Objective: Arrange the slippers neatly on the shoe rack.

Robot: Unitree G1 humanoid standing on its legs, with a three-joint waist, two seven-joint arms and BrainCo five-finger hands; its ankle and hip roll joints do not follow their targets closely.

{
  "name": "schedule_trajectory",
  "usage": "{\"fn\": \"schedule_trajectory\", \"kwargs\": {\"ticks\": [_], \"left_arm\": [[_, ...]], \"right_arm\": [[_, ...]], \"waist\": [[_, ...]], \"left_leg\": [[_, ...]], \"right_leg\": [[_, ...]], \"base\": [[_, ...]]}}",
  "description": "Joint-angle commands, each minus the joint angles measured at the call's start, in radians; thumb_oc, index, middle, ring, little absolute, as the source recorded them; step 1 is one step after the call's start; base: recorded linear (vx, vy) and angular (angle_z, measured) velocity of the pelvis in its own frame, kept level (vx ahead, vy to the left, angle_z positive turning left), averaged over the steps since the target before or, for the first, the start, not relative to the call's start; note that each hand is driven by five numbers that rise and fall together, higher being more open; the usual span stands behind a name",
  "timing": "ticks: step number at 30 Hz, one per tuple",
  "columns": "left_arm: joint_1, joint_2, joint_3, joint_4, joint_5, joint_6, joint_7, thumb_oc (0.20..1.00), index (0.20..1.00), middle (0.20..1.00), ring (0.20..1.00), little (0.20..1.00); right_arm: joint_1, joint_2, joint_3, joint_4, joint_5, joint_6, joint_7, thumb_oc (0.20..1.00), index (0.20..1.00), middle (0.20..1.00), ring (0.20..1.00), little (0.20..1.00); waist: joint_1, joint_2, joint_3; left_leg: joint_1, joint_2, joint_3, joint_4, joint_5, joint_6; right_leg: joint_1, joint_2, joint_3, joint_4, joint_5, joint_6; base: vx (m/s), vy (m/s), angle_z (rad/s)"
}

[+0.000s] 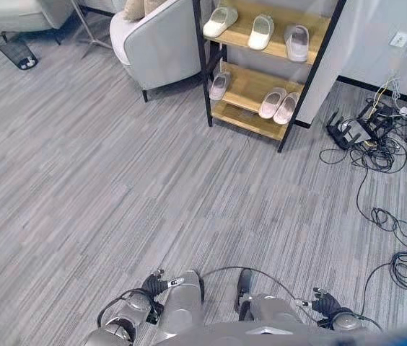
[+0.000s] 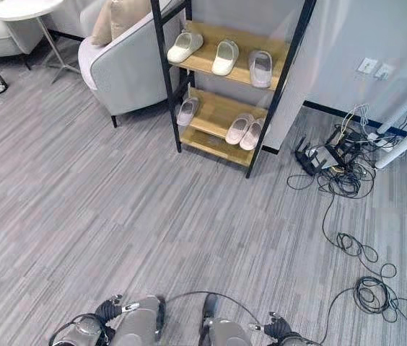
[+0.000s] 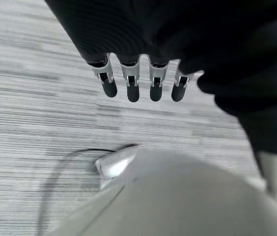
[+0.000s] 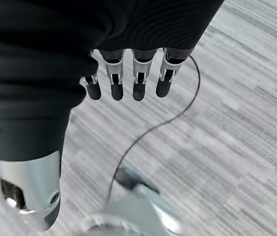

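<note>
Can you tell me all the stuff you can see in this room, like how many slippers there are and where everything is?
pale rubber slippers: six, white to pinkish; three on the rack's upper shelf, three on the lower shelf
black-framed wooden shoe rack: one, light wood shelves; against the grey wall
grey upholstered armchair: one; beside the rack, with two beige cushions
round white side table: one; far corner, past the armchair
black mesh bin: one; on the floor near the side table
tangle of black cables: one heap; on the floor by the wall sockets
left hand: one, fingers straight, over bare floor
right hand: one, fingers straight, over bare floor
</note>
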Motion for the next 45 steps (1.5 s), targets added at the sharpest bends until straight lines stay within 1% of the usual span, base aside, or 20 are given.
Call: {"fn": "schedule_trajectory", "kwargs": {"ticks": [1, 4, 7, 10, 11, 13, 15, 18, 23, 26, 31, 34, 35, 36, 37, 38, 40, 41, 42, 45], "left_arm": [[0.042, -0.028, 0.020, 0.071, -0.046, 0.004, 0.006, 1.000, 1.000, 1.000, 1.000, 1.000], [0.064, -0.015, 0.063, 0.120, -0.039, 0.022, 0.010, 1.000, 1.000, 1.000, 1.000, 1.000], [0.066, 0.007, 0.088, 0.118, -0.042, 0.024, 0.011, 1.000, 1.000, 1.000, 1.000, 1.000], [0.033, 0.024, 0.068, 0.087, -0.038, 0.022, 0.017, 1.000, 1.000, 1.000, 1.000, 1.000], [0.016, 0.026, 0.057, 0.070, -0.042, 0.019, 0.024, 1.000, 1.000, 1.000, 1.000, 1.000], [-0.004, 0.030, 0.035, 0.055, -0.030, 0.018, 0.027, 1.000, 1.000, 1.000, 1.000, 1.000], [-0.004, 0.027, 0.022, 0.049, -0.015, 0.015, 0.034, 1.000, 1.000, 1.000, 1.000, 1.000], [-0.008, 0.020, 0.008, 0.070, 0.017, 0.018, 0.034, 1.000, 1.000, 1.000, 1.000, 1.000], [0.017, 0.003, 0.011, 0.113, 0.050, 0.031, 0.023, 1.000, 1.000, 1.000, 1.000, 1.000], [0.038, -0.002, 0.025, 0.111, 0.045, 0.033, 0.008, 1.000, 1.000, 1.000, 1.000, 1.000], [0.054, -0.010, 0.003, 0.103, 0.083, 0.032, 0.007, 1.000, 1.000, 1.000, 1.000, 1.000], [0.043, -0.007, -0.026, 0.080, 0.109, 0.027, 0.007, 1.000, 1.000, 1.000, 1.000, 1.000], [0.029, -0.006, -0.040, 0.064, 0.110, 0.025, 0.009, 1.000, 1.000, 1.000, 1.000, 1.000], [0.003, -0.005, -0.064, 0.047, 0.117, 0.027, 0.015, 1.000, 1.000, 1.000, 1.000, 1.000], [0.003, -0.005, -0.064, 0.047, 0.117, 0.027, 0.015, 1.000, 1.000, 1.000, 1.000, 1.000], [-0.012, -0.019, -0.083, 0.036, 0.112, 0.025, 0.022, 1.000, 1.000, 1.000, 1.000, 1.000], [-0.009, -0.041, -0.088, 0.046, 0.102, 0.019, 0.038, 1.000, 1.000, 1.000, 1.000, 1.000], [-0.009, -0.040, -0.088, 0.046, 0.102, 0.019, 0.038, 1.000, 1.000, 1.000, 1.000, 1.000], [-0.031, -0.049, -0.102, 0.050, 0.092, 0.012, 0.044, 1.000, 1.000, 1.000, 1.000, 1.000], [-0.012, -0.059, -0.087, 0.106, 0.123, 0.030, 0.041, 1.000, 1.000, 1.000, 1.000, 1.000]], "right_arm": [[0.075, -0.012, 0.014, -0.063, 0.027, -0.016, -0.009, 1.000, 1.000, 1.000, 1.000, 1.000], [0.072, 0.006, 0.001, -0.062, 0.024, -0.012, -0.009, 1.000, 1.000, 1.000, 1.000, 1.000], [0.064, 0.035, 0.011, -0.070, 0.022, -0.001, 0.001, 1.000, 1.000, 1.000, 1.000, 1.000], [0.047, 0.057, 0.037, -0.097, 0.017, 0.004, 0.009, 1.000, 1.000, 1.000, 1.000, 1.000], [0.037, 0.059, 0.046, -0.110, 0.009, 0.004, 0.008, 1.000, 1.000, 1.000, 1.000, 1.000], [0.030, 0.056, 0.050, -0.121, 0.008, 0.003, 0.006, 1.000, 1.000, 1.000, 1.000, 1.000], [0.038, 0.053, 0.045, -0.125, 0.003, 0.000, 0.001, 1.000, 1.000, 1.000, 1.000, 1.000], [0.041, 0.050, 0.043, -0.114, 0.004, 0.003, -0.001, 1.000, 1.000, 1.000, 1.000, 1.000], [0.050, 0.045, 0.038, -0.105, 0.003, 0.006, -0.001, 1.000, 1.000, 1.000, 1.000, 1.000], [0.072, 0.028, 0.038, -0.118, -0.017, 0.003, 0.000, 1.000, 1.000, 1.000, 1.000, 1.000], [0.071, -0.036, -0.006, -0.097, -0.023, -0.001, -0.029, 1.000, 1.000, 1.000, 1.000, 1.000], [0.055, -0.068, -0.006, -0.087, -0.029, -0.003, -0.033, 1.000, 1.000, 1.000, 1.000, 1.000], [0.046, -0.073, -0.003, -0.086, -0.030, -0.006, -0.037, 1.000, 1.000, 1.000, 1.000, 1.000], [0.034, -0.076, 0.018, -0.087, -0.042, -0.001, -0.041, 1.000, 1.000, 1.000, 1.000, 1.000], [0.034, -0.076, 0.018, -0.087, -0.042, -0.001, -0.041, 1.000, 1.000, 1.000, 1.000, 1.000], [0.037, -0.077, 0.031, -0.082, -0.049, 0.003, -0.046, 1.000, 1.000, 1.000, 1.000, 1.000], [0.046, -0.066, 0.043, -0.075, -0.058, 0.003, -0.057, 1.000, 1.000, 1.000, 1.000, 1.000], [0.046, -0.066, 0.043, -0.075, -0.058, 0.003, -0.057, 1.000, 1.000, 1.000, 1.000, 1.000], [0.044, -0.061, 0.059, -0.068, -0.065, 0.001, -0.057, 1.000, 1.000, 1.000, 1.000, 1.000], [0.052, -0.049, 0.060, -0.070, -0.091, -0.002, -0.063, 1.000, 1.000, 1.000, 1.000, 1.000]], "waist": [[0.011, -0.018, -0.051], [0.012, -0.034, -0.084], [0.027, -0.069, -0.107], [0.027, -0.094, -0.125], [0.017, -0.088, -0.119], [0.003, -0.071, -0.114], [-0.022, -0.038, -0.107], [-0.049, -0.014, -0.082], [-0.070, -0.006, -0.069], [-0.076, 0.004, -0.082], [-0.086, 0.010, -0.109], [-0.084, 0.011, -0.108], [-0.077, 0.006, -0.090], [-0.072, -0.010, -0.070], [-0.070, -0.009, -0.070], [-0.062, -0.015, -0.057], [-0.039, -0.025, -0.055], [-0.041, -0.026, -0.058], [-0.023, -0.019, -0.054], [-0.038, -0.011, -0.092]], "left_leg": [[0.027, -0.005, -0.022, -0.042, 0.046, 0.049], [0.042, -0.028, -0.024, -0.036, 0.047, 0.065], [0.065, -0.062, 0.008, 0.000, -0.008, 0.101], [0.086, -0.105, 0.030, 0.016, -0.057, 0.145], [0.110, -0.124, 0.035, 0.013, -0.071, 0.170], [0.142, -0.132, 0.029, -0.002, -0.082, 0.183], [0.208, -0.131, 0.009, -0.028, -0.095, 0.196], [0.277, -0.139, -0.008, -0.036, -0.127, 0.195], [0.347, -0.152, -0.021, -0.047, -0.154, 0.186], [0.400, -0.148, -0.017, -0.066, -0.157, 0.166], [0.419, -0.138, -0.023, -0.023, -0.160, 0.134], [0.362, -0.118, 0.012, 0.143, -0.114, 0.072], [0.301, -0.108, 0.023, 0.276, -0.075, 0.047], [0.214, -0.087, 0.048, 0.429, -0.022, 0.044], [0.213, -0.085, 0.049, 0.433, -0.025, 0.044], [0.159, -0.078, 0.061, 0.436, -0.058, 0.078], [0.120, -0.116, 0.022, 0.263, -0.131, 0.108], [0.119, -0.119, 0.021, 0.259, -0.127, 0.108], [0.079, -0.141, -0.061, 0.121, -0.049, 0.091], [0.171, -0.136, -0.084, -0.003, -0.040, 0.102]], "right_leg": [[0.173, -0.062, 0.059, -0.020, -0.023, 0.088], [0.180, -0.088, 0.070, 0.004, -0.019, 0.109], [0.169, -0.136, 0.108, 0.050, 0.022, 0.140], [0.114, -0.182, 0.133, 0.157, 0.148, 0.178], [0.071, -0.213, 0.134, 0.259, 0.250, 0.192], [0.047, -0.226, 0.126, 0.335, 0.291, 0.189], [-0.020, -0.209, 0.133, 0.407, 0.271, 0.165], [-0.064, -0.161, 0.106, 0.330, 0.155, 0.139], [-0.095, -0.119, 0.066, 0.217, 0.142, 0.144], [-0.111, -0.099, -0.019, 0.182, 0.138, 0.135], [-0.057, -0.053, 0.018, 0.127, 0.099, 0.104], [-0.005, -0.023, 0.052, 0.093, 0.062, 0.074], [0.011, -0.018, 0.066, 0.093, 0.056, 0.061], [0.035, -0.017, 0.078, 0.078, 0.049, 0.038], [0.035, -0.015, 0.079, 0.078, 0.049, 0.037], [0.061, -0.016, 0.097, 0.057, 0.043, 0.034], [0.094, -0.019, 0.135, 0.031, 0.038, 0.051], [0.091, -0.021, 0.134, 0.031, 0.039, 0.052], [0.111, -0.003, 0.156, 0.020, 0.038, 0.058], [0.128, -0.002, 0.191, 0.013, 0.030, 0.068]], "base": [[0.31, 0.201, -0.11], [0.41, 0.306, -0.54], [0.38, 0.369, -0.15], [0.27, 0.382, -0.17], [0.24, 0.415, -0.04], [0.27, 0.387, 0.18], [0.30, 0.319, 0.15], [0.27, 0.145, 0.14], [0.22, 0.033, 0.35], [0.26, -0.085, -0.01], [0.24, -0.202, 0.22], [0.11, -0.204, -0.31], [0.03, -0.201, -0.29], [0.01, -0.148, -0.31], [0.08, -0.135, -0.87], [0.12, -0.039, -0.89], [0.19, 0.014, -0.54], [0.18, 0.056, -0.62], [0.12, 0.047, -0.75], [0.23, 0.094, -0.62]]}}
